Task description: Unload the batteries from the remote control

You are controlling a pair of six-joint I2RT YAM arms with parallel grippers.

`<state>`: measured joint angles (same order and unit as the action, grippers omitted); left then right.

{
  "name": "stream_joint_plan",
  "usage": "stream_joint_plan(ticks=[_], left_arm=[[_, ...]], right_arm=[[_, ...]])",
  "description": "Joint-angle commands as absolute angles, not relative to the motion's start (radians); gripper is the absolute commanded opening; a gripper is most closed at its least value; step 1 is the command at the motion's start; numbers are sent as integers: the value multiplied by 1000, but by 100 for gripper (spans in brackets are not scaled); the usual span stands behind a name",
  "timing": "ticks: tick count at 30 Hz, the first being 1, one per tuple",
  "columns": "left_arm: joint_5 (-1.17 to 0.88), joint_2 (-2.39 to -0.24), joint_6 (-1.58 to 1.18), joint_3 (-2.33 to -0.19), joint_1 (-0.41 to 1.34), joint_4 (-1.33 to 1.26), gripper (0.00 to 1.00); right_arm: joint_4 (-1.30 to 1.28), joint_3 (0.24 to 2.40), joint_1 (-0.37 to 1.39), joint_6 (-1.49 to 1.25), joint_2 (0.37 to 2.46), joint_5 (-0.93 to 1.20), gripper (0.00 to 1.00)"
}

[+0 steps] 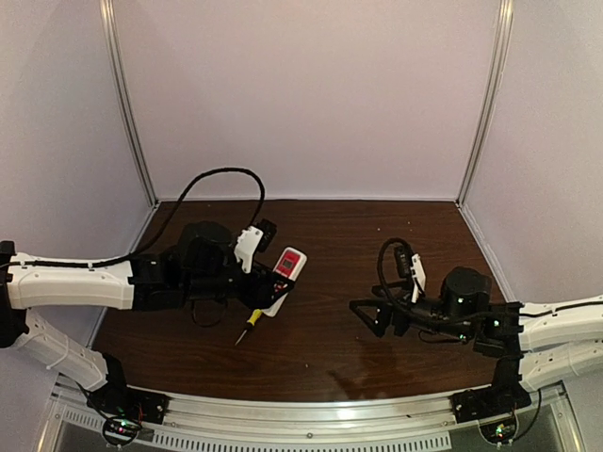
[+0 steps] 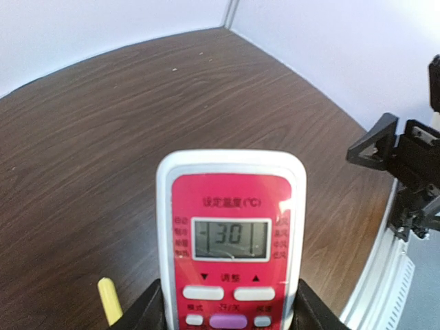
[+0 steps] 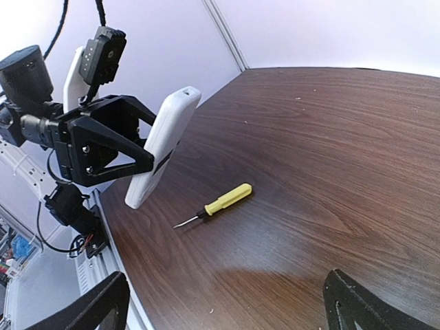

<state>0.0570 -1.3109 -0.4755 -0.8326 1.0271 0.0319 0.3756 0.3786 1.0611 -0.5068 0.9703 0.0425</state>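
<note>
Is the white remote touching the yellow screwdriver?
Apart. The right wrist view shows the remote control held aloft by the left gripper, with bare table showing between it and the screwdriver.

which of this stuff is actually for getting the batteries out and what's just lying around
For the job:
- remote control, held in the left gripper
- right gripper, open and empty
- batteries: not in sight

Lying about:
- yellow-handled screwdriver, on the table, untouched

remote control (image 2: 232, 240) base cropped, screwdriver (image 2: 108, 300) mostly cropped
</note>
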Motion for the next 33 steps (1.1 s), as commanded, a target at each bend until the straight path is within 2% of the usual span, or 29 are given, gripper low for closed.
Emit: stream_joint_plan(ticks=[1,10,22,33], left_arm=[[-113,-1318,-432,-885,1019,-156,0],[-327,-1339,-480,-905,998,-355,0],[-499,-1364,-529,-891,998,-603,0],[-603,-1414,-584,-873,998,-792,0]], right_arm=[[499,347,1071,-518,943,122,99],[704,338,1071,-508,970,172,99],[939,407,1099,-526,1134,232,98],[969,500,1141,-477,1221,271,98]])
